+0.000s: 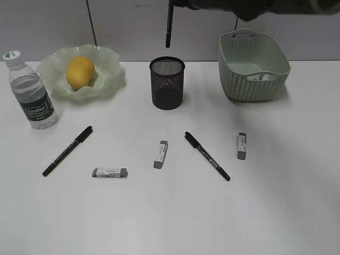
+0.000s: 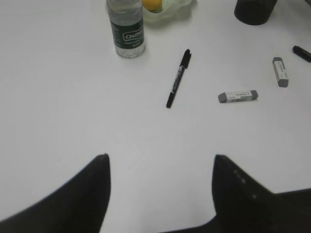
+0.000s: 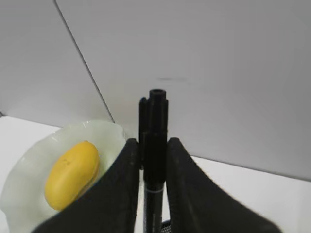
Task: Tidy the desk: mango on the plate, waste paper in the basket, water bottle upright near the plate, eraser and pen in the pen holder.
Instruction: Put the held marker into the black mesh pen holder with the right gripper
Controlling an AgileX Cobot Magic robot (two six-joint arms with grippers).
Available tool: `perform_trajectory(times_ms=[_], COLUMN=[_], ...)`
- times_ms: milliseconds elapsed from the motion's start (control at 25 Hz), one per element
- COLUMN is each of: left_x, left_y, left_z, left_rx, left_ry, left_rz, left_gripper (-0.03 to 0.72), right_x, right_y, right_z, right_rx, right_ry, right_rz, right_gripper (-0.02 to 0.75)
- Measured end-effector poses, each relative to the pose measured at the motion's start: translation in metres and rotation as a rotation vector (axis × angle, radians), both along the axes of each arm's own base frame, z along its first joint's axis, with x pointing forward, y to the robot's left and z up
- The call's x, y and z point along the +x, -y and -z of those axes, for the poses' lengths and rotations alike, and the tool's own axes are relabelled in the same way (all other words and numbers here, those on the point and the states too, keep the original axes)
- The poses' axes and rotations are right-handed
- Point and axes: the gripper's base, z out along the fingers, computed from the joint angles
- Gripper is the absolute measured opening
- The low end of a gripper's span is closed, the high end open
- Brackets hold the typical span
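Right gripper (image 3: 153,160) clamped on pen (image 1: 169,24), hanging vertical above mesh cup (image 1: 167,83). Pen light, stiff, smooth-barrelled; cap-end pinch suits it, may slip. Tip seems centred over cup, hard to confirm. Left gripper (image 2: 160,167) spread wide, holding nothing.

Bright even light, soft short shadows, white desk (image 1: 170,218) faintly glaring, near gripper fingers (image 3: 124,194) blurred
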Motion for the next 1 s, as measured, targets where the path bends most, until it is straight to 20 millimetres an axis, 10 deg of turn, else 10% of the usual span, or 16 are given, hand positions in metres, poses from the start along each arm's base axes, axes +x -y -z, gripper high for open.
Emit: perform_trajectory(times_ms=[480, 800, 1000], left_x=[0.0, 0.0, 0.0], left_y=[0.0, 0.0, 0.0], left_z=[0.0, 0.0, 0.0], left_rx=[0.0, 0.0, 0.0], left_ry=[0.0, 0.0, 0.0], left_rz=[0.0, 0.0, 0.0], left_gripper=[0.498, 0.498, 0.498], right_x=[0.017, 0.016, 0.01], right_y=[-0.011, -0.011, -0.005], right_z=[0.081, 0.087, 0.081], right_rx=[-0.05, -0.087, -0.16], right_ry=[-0.045, -0.063, -0.171], right_rz=[-0.023, -0.033, -0.019], right_gripper=[0.164, 0.468, 0.501])
